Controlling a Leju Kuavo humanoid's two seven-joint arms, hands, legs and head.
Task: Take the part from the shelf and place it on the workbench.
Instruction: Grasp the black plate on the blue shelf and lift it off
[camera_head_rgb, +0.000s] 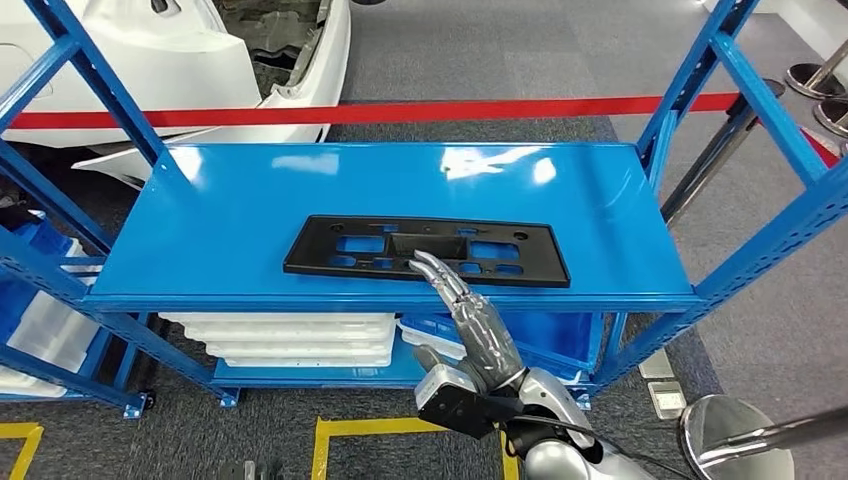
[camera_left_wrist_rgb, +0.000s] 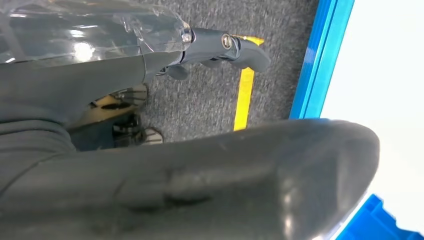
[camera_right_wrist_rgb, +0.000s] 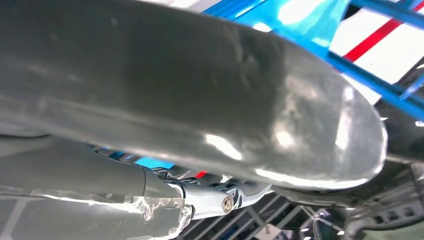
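A flat black plastic part (camera_head_rgb: 315, 256) with several cut-outs lies on the blue shelf (camera_head_rgb: 230, 200), near its front edge. My right hand (camera_head_rgb: 475, 325) reaches up from below the shelf edge with its fingers stretched out. Its fingertips (camera_head_rgb: 425, 262) are at the part's near edge, over the middle, and grip nothing. In the right wrist view the thick grey thumb (camera_right_wrist_rgb: 200, 100) is close to the camera, with the blue shelf (camera_right_wrist_rgb: 300, 20) behind it. My left hand (camera_left_wrist_rgb: 150, 165) hangs over the grey carpet and holds nothing, its fingers (camera_left_wrist_rgb: 240, 47) apart.
Blue shelf uprights (camera_head_rgb: 760, 100) stand at both ends of the shelf. White trays (camera_head_rgb: 300, 340) and blue bins (camera_head_rgb: 30, 300) sit on the lower level. A red barrier tape (camera_head_rgb: 400, 112) and a white car body (camera_head_rgb: 150, 60) lie behind. A chrome stanchion base (camera_head_rgb: 735, 440) stands at my right.
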